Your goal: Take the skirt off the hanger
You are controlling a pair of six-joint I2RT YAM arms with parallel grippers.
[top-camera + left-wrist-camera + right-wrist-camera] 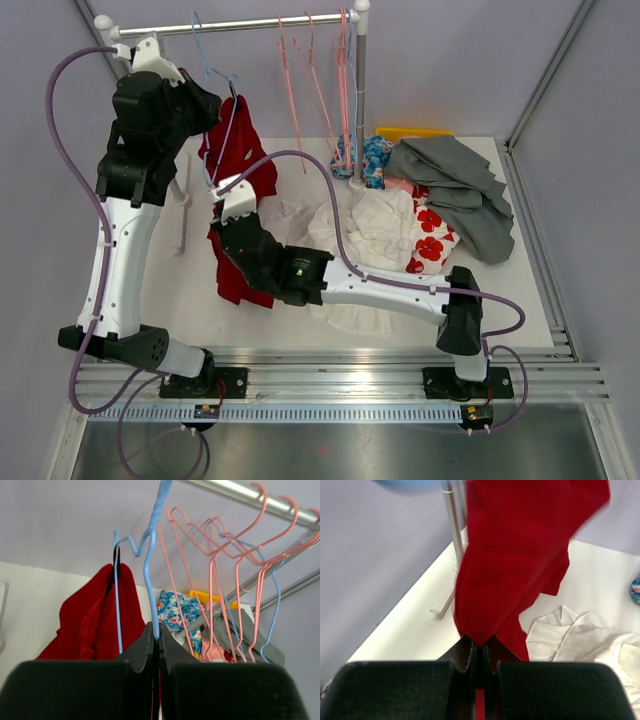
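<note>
A red skirt (238,160) hangs from a light blue wire hanger (222,82) below the rail, its lower part reaching the table. My left gripper (205,105) is shut on the blue hanger's wire (152,565), with the skirt (97,617) just left of it in the left wrist view. My right gripper (235,235) is shut on the skirt partway up, the cloth pinched between its jaws (479,647).
A metal rail (240,24) holds several pink hangers (315,75) on an upright post (360,95). A pile of clothes lies to the right: white garments (360,230), a red-flowered piece (432,235), grey cloth (455,185), blue floral fabric (372,160).
</note>
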